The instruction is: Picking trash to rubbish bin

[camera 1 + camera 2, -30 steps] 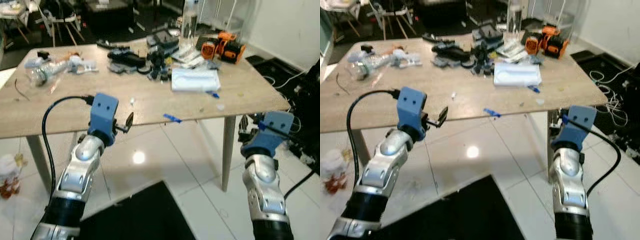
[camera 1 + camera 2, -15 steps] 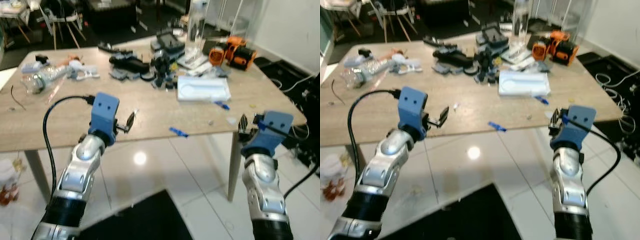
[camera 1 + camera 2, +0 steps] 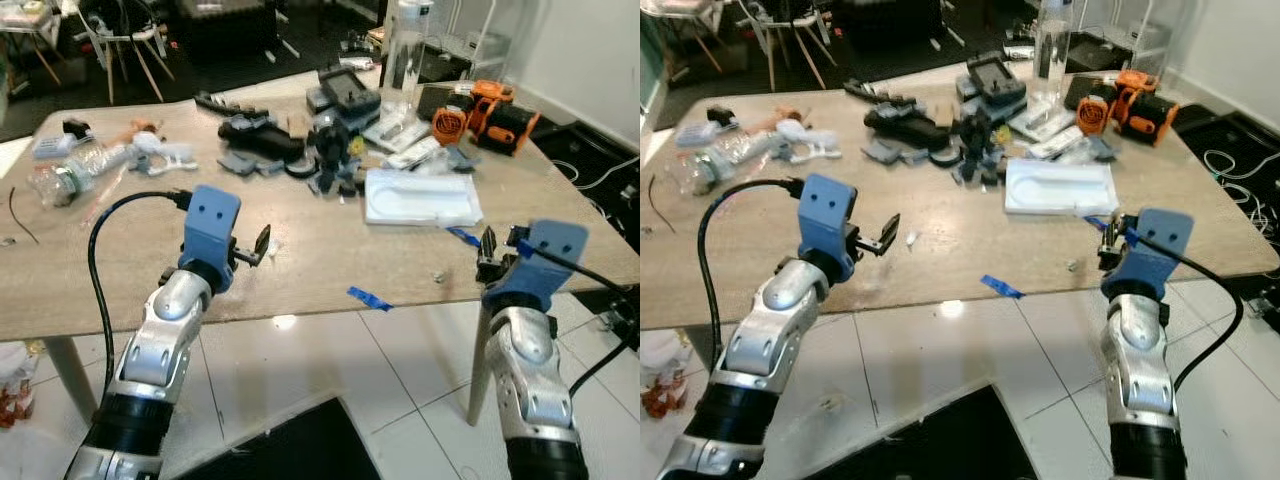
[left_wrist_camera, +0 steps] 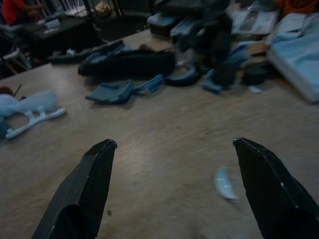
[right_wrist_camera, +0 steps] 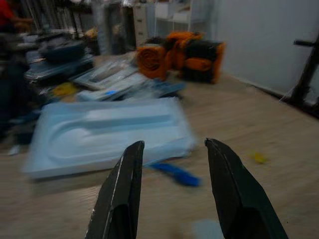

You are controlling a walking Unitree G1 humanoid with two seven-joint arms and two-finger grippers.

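The white plastic tray [image 3: 420, 195] on the table [image 3: 100, 270] looks light, thin and bendy, so the open right gripper [image 5: 172, 194], with its 2 fingers apart, should pinch its near edge.

**Robot closes in on the tabletop**

The head camera has moved nearer: the tabletop [image 3: 330, 250] now fills more of the view. The left gripper [image 3: 262, 243] and right gripper [image 3: 487, 252] now sit over its near edge rather than over the floor.
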